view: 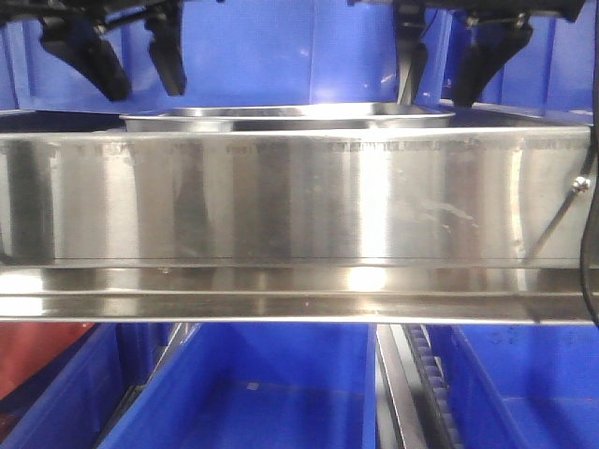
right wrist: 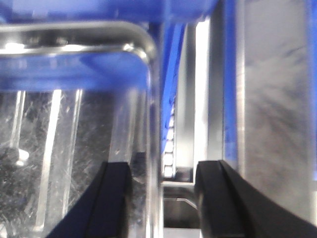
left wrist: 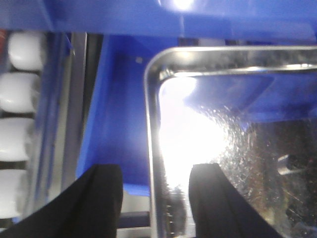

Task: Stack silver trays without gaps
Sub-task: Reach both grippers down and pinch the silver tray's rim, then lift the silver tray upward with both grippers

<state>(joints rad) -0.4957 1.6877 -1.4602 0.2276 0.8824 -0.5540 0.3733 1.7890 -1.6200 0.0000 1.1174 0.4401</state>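
Plainly spread — left gripper (left wrist: pixel 156 203) and right gripper (right wrist: pixel 166 198) hang over silver tray (left wrist: pixel 151 124) edges, holding nothing.

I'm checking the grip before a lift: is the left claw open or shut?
Open. The left claw has its fingers apart in the wrist view, straddling the rim of the silver tray, neither visibly pressing it.
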